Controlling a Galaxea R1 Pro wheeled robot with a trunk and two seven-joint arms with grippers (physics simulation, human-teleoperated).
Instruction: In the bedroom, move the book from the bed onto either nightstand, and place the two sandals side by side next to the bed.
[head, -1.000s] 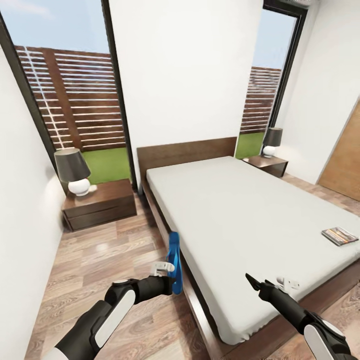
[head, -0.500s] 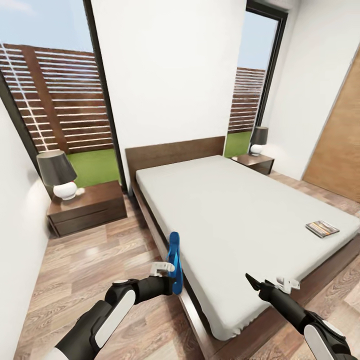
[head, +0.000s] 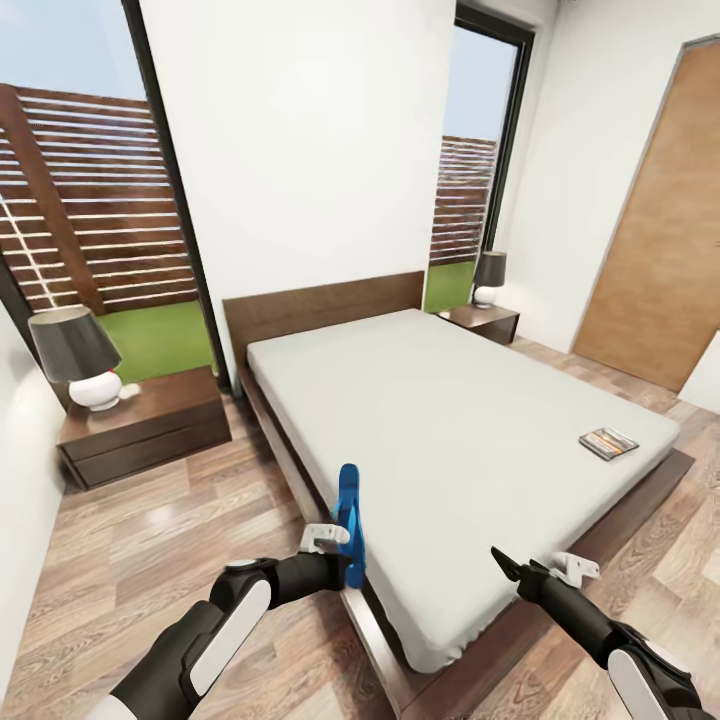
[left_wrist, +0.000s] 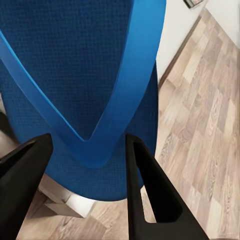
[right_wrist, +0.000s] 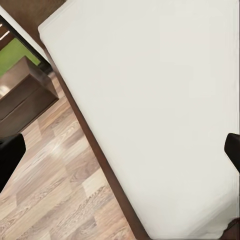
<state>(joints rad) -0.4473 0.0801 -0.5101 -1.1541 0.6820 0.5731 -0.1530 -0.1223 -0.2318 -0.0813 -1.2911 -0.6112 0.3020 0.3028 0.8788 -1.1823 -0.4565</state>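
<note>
View has swung right across the last second; arms unmoved. Left hand (head: 345, 560) grips one sandal (head: 348, 520) upright. Right hand (head: 512, 570) spread, empty. Book (head: 608, 442) on bed (head: 450, 420), beyond right hand. Sandal placement pending.

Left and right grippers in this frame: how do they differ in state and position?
The left gripper is shut on the bright blue flip-flop sandal, held upright beside the dark brown bed frame; the right gripper holds nothing, its fingers spread wide in the right wrist view. The left hangs over the wood-plank floor, the right over the light-grey mattress. Both have black fingers.
</note>
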